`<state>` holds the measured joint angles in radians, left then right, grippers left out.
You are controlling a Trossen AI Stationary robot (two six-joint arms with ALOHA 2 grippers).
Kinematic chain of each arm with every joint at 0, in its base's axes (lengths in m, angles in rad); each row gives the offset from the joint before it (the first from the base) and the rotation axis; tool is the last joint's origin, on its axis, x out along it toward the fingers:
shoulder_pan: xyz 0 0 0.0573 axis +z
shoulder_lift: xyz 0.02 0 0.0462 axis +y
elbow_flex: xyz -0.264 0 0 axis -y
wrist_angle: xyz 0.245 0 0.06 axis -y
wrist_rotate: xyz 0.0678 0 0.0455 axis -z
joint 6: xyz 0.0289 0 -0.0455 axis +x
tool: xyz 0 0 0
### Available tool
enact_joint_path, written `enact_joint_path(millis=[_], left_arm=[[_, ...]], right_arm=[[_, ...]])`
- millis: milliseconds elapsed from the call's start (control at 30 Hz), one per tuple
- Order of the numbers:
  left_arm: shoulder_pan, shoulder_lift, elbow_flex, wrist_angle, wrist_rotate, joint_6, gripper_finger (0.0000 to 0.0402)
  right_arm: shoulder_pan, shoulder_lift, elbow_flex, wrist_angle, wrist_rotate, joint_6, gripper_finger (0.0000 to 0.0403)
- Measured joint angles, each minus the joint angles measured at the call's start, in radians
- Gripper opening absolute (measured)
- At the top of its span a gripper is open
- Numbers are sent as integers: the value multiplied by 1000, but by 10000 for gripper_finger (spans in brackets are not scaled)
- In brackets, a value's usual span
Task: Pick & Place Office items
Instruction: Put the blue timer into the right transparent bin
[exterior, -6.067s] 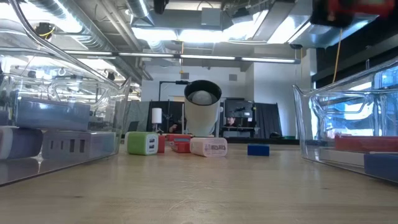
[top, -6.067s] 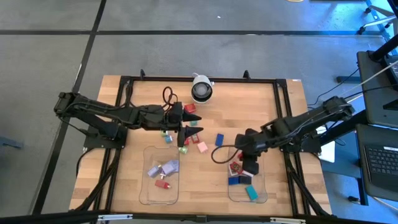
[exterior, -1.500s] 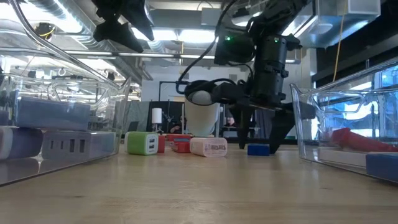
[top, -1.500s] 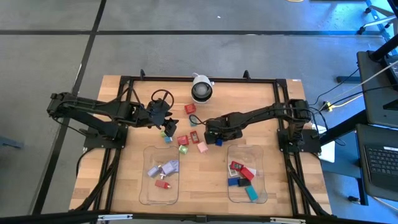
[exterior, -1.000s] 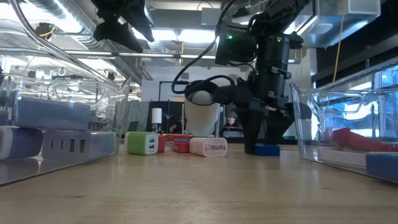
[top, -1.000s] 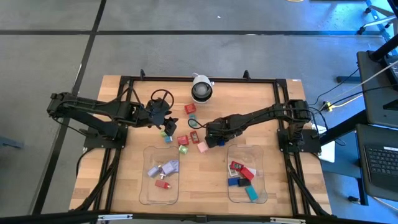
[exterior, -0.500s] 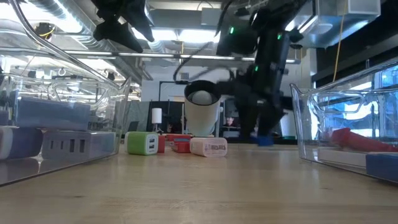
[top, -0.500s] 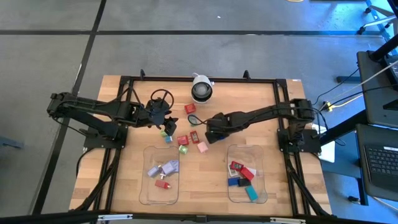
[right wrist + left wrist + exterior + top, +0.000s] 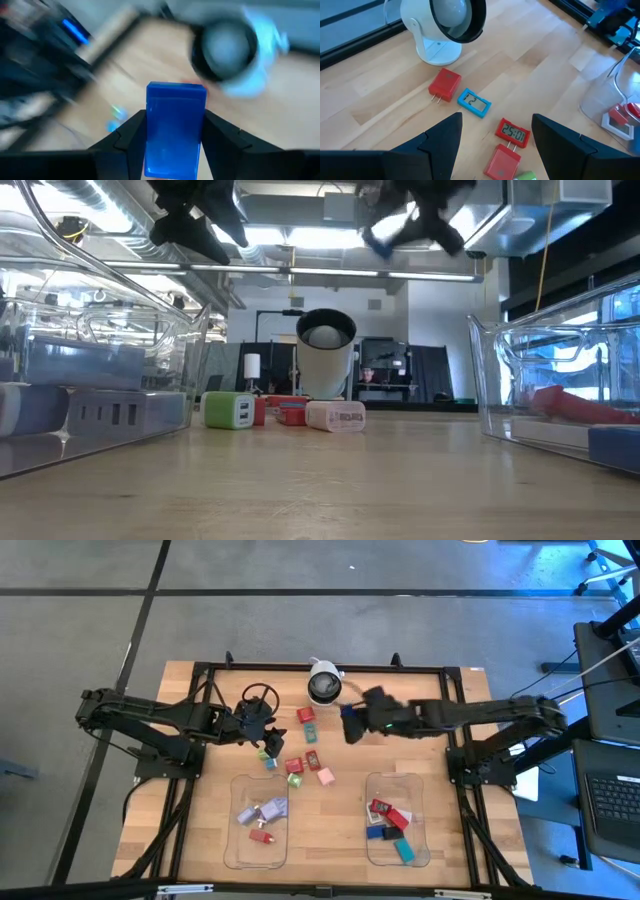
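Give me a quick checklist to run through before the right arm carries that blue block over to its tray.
1. Blue block held between the right claw fingers: ok.
2. Block lifted off the table: ok.
3. Right tray has free space for it: ok.
4. Left claw open, hovering apart over the loose items: ok.
5. Camera dome clear of the carry path: cannot tell.

Two clear trays (image 9: 233, 843), one camera dome (image 9: 323, 686), two arms (image 9: 150, 718).
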<state>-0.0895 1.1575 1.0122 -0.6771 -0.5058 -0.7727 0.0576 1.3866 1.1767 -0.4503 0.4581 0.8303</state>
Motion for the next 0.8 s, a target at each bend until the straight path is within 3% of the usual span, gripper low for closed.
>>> enact_joint_path(millis=[167,433,800], left_arm=[[0,0,0,2,-2,-2,237],[0,0,0,35,-2,-3,237],[0,0,0,78,17,-29,237]], right_arm=[[22,-96,0,206,15,-177,161],[50,-134,1,477,-115,-384,162],[62,-135,1,526,-210,-392,162]])
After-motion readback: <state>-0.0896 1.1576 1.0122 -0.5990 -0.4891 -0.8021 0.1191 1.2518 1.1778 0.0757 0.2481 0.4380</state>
